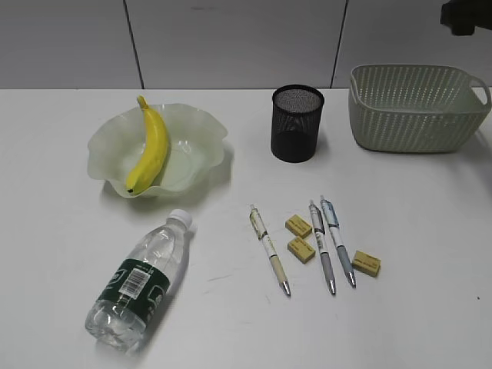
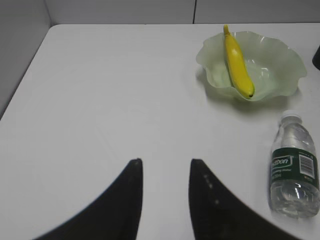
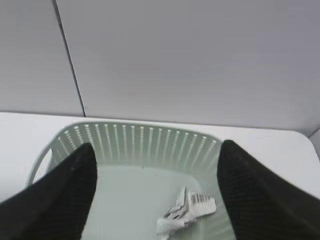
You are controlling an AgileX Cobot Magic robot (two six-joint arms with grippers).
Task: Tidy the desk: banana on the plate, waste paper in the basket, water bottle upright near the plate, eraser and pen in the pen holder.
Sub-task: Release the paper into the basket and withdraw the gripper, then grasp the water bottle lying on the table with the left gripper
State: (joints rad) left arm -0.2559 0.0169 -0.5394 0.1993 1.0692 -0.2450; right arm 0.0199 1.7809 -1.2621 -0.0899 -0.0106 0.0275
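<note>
You are looking at a clear plastic water bottle [image 1: 140,280] with a white cap and dark green barcoded label, lying on its side on the plain white desk [image 1: 69,254] just in front of the frosted pale-green ruffled plate [image 1: 201,127]. It is holding some water, so expect it to feel moderately heavy, with thin walls that are giving a little under pressure and a smooth, slippery skin. My advice is to take it across the labelled middle, where the surface is offering the most grip and the weight is balancing.

The yellow curved banana [image 1: 151,146] is already lying in the plate, and the crumpled white-grey waste paper [image 3: 184,212] is sitting inside the sage-green woven-look basket [image 3: 135,142]. Three pens [image 1: 270,250] and three small yellow erasers [image 1: 298,226] are lying loose in front of the black mesh pen holder [image 1: 297,123]; they are light and rigid, but lying low on the desk, so a pinch across the middle looks best.

Your left gripper [image 2: 165,177] is hanging over bare desk, well apart from the bottle, fingers partly closed and holding nothing. Your right gripper [image 3: 156,165] is hovering above the basket, jaws parted wide and empty.
</note>
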